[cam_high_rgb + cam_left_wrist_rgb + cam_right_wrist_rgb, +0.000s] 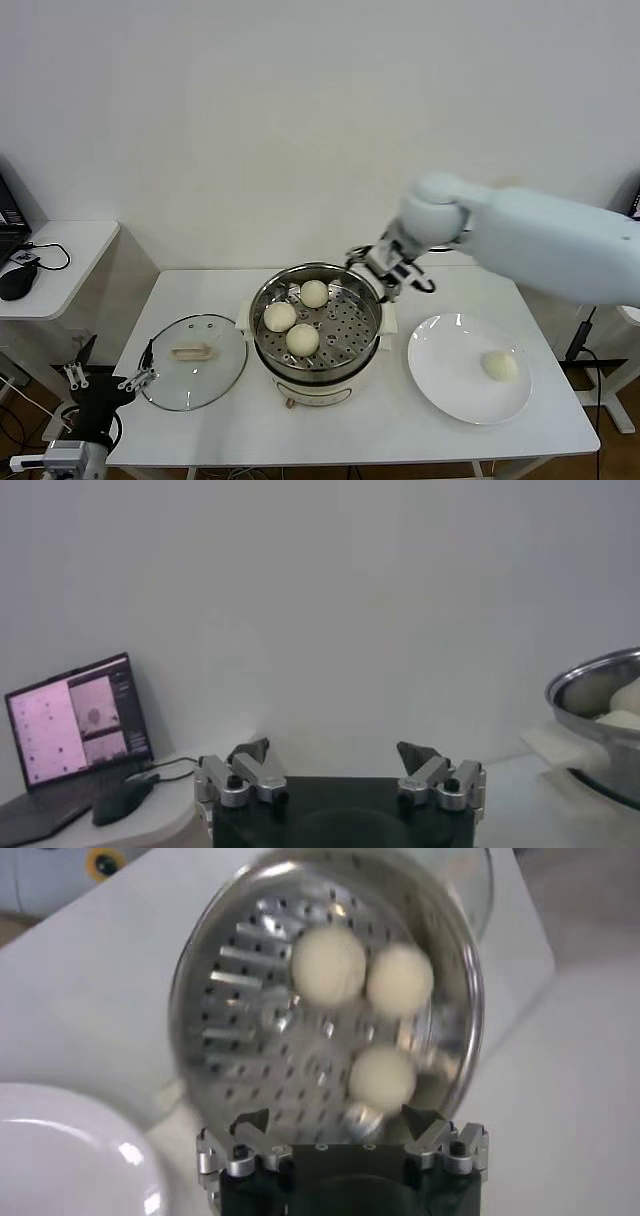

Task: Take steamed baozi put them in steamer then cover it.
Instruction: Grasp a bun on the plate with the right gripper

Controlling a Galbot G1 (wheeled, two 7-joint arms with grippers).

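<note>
A: Where are the buns right now?

B: Three buns [299,317] sit in the steamer [366,325] at the middle of the head view, on its holed metal floor: one at the far side, one to the left, one nearest the camera. The fourth bun [499,365] lies on the white plate [440,370] in the lower right of the frame, well apart from the steamer.

A: And the right claw?

B: The right claw [390,268] hangs just above the steamer's far right rim, right of centre in the frame. Its fingers stand apart and hold nothing. In the right wrist view the two fingertips [250,1123] show spread at the bottom of the frame, with the steamer [225,958] and its three buns [328,965] beyond them, and a slice of the plate [60,1148] in the lower left corner.

A: The lid?

B: The glass lid [215,375] lies flat on the counter [390,435], just left of the steamer, its cream handle up. The steamer is uncovered.

A: The left arm?

B: The left claw [105,378] is parked low in the lower left corner of the head view, beside the counter's edge, fingers wide and empty. Its own wrist view shows the left claw [340,755] facing a bare wall, a laptop [75,725] at the left edge and the steamer's rim [590,675] at the right
</note>
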